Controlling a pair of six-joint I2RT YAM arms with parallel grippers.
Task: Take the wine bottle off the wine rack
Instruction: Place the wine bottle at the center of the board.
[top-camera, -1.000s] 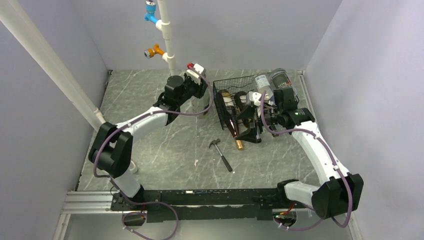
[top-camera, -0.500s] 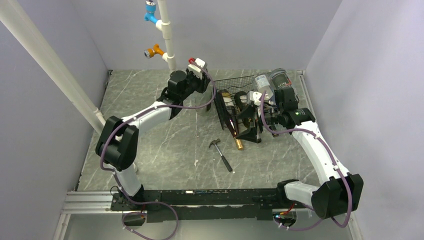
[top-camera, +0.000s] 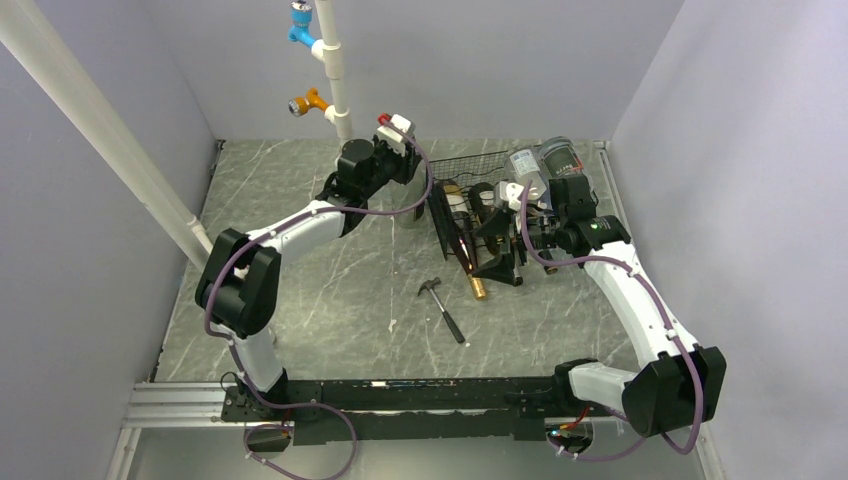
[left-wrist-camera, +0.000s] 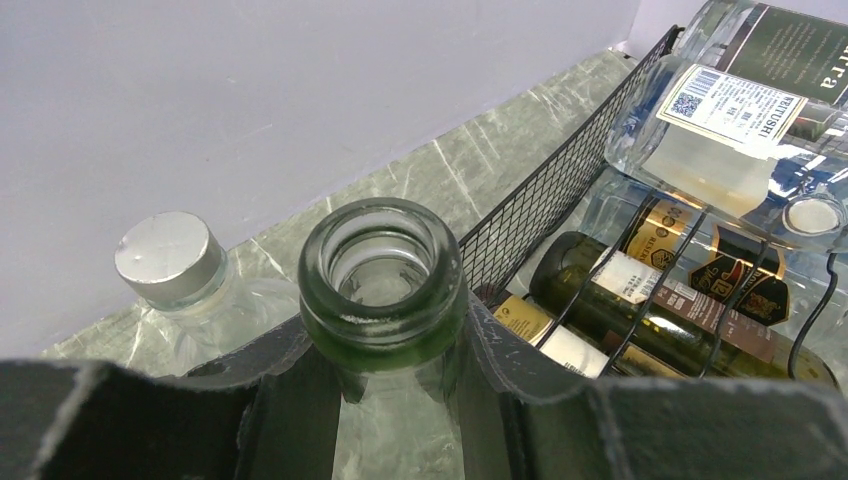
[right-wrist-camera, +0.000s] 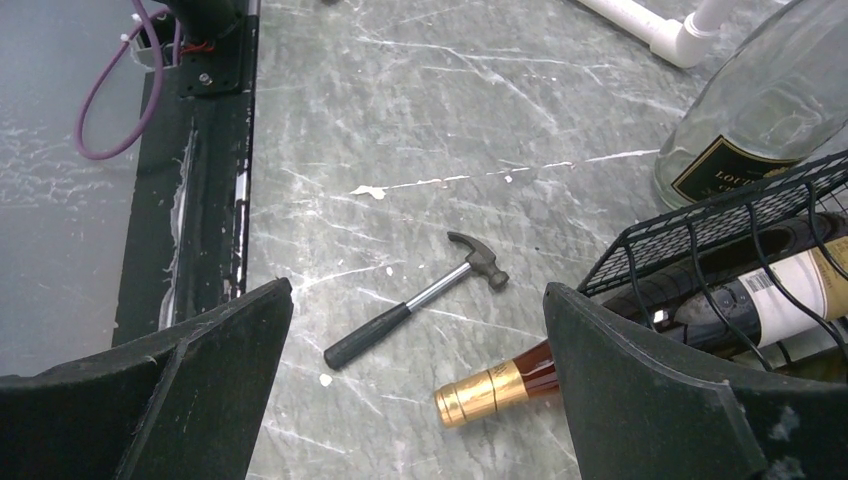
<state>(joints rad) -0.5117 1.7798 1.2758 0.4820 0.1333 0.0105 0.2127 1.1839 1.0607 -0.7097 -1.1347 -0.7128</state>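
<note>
Change: your left arm (top-camera: 300, 225) is reaching a little further toward the back wall than a second ago, and its elbow is sitting closer in. Your right arm is staying where it was.
Left end effector (left-wrist-camera: 385, 400): it is squeezing in narrow on the neck of the wine bottle (left-wrist-camera: 385, 340), with one finger on each side.
Wine bottle place: it is standing upright just outside the mesh side of the wine rack (left-wrist-camera: 545, 205), off the wavy wires, near a silver-capped bottle (left-wrist-camera: 170, 260).
Wine bottle look: its neck is showing greenish glass with a thick round lip, and its mouth is gaping open.
Rack look: the black wire rack is holding dark bottles lying down, with clear bottles (left-wrist-camera: 720, 110) lying on top. A gold-topped bottle (right-wrist-camera: 490, 392) is poking out of the near end.
Right end effector (right-wrist-camera: 416, 300): it is hanging wide open over the counter (top-camera: 330, 290) by the hammer (top-camera: 442, 303), gripping nothing.
Hard to see: the fingers and the arm are hiding the wine bottle's body and base, so you cannot tell if it is touching the counter.
</note>
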